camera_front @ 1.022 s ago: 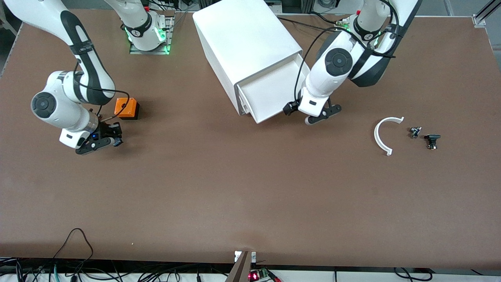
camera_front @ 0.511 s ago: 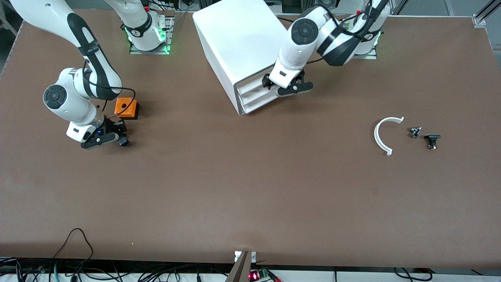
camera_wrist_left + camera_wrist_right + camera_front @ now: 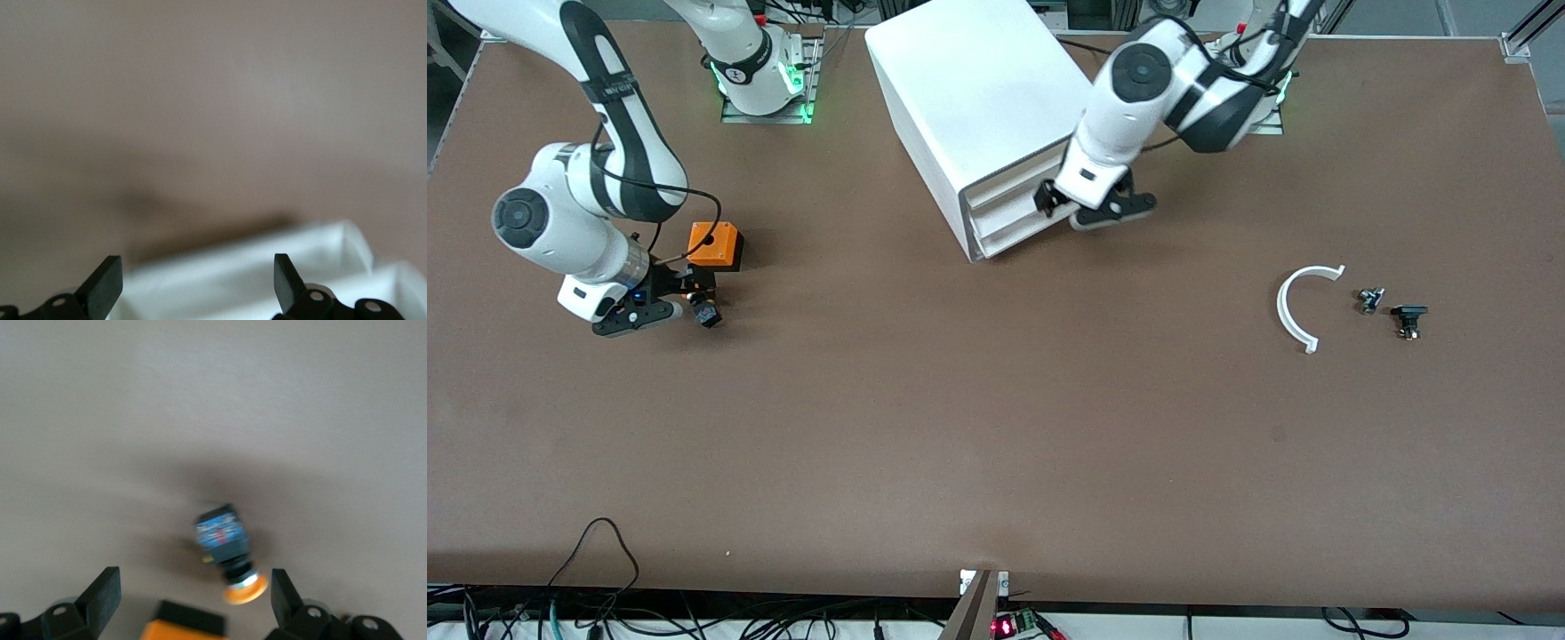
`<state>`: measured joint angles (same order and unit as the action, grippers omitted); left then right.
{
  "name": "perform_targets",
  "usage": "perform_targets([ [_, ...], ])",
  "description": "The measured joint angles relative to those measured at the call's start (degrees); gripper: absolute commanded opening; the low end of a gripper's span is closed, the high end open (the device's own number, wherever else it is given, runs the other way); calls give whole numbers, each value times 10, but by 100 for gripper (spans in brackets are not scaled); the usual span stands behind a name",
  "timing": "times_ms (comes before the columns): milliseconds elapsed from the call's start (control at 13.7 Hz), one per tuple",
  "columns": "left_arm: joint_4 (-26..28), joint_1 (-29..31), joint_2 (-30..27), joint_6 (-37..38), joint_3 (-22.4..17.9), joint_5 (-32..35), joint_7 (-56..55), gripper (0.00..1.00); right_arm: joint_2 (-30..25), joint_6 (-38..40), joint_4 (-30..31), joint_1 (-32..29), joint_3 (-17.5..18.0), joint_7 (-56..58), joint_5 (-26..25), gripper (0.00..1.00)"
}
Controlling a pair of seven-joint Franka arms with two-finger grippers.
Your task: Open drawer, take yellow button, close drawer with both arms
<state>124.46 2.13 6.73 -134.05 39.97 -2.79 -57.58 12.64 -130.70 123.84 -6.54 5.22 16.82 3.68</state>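
The button [image 3: 709, 314] lies on its side on the table, nearer to the front camera than the orange box [image 3: 714, 246]. In the right wrist view its black body [image 3: 222, 541] and orange cap lie between my open fingertips without touching them. My right gripper [image 3: 686, 297] [image 3: 193, 590] is open and empty, low over the table beside the button. The drawer [image 3: 1005, 182], uppermost in the white cabinet [image 3: 978, 89], is shut. My left gripper [image 3: 1089, 206] [image 3: 197, 273] is open and empty, just in front of the drawer fronts [image 3: 267, 267].
The orange box also shows at the edge of the right wrist view [image 3: 183, 628]. A white curved piece [image 3: 1303, 307] and two small dark parts [image 3: 1369, 300] [image 3: 1408, 318] lie toward the left arm's end of the table.
The drawer stood open one second ago and is now shut; my left gripper pushed it in, then drew back a little. My right gripper has let go of the button and pulled back.
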Motion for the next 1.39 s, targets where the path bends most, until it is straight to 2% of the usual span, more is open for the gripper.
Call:
perform_targets([
  [146,-20,21,-12,-6,-71,8,88,100,-17,116,-69,1,16,-47,30,100],
  [292,-45,34,-28,15,-137,8,221,100,-24,178,-122,1,23,-72,34,100],
  [584,-147,39,-73,193,-263,8,463,100,-30,292,-248,11,32,-113,21,100],
  [730,-191,39,-100,282,-304,8,535,100,-32,339,-320,35,34,-126,-40,100],
  [803,-202,39,-114,313,-313,8,552,100,-33,353,-350,46,35,-129,-68,100],
  [949,-214,39,-129,354,-317,8,561,100,-33,363,-382,52,30,-136,-90,100],
  [1022,-218,38,-130,362,-317,8,561,100,-33,365,-387,53,13,-138,-93,100],
  [1242,-220,36,-126,363,-315,8,563,100,-32,368,-384,63,-74,-134,-90,100],
  [1388,-221,35,-124,363,-315,8,565,100,-32,368,-379,73,-99,-133,-81,100],
])
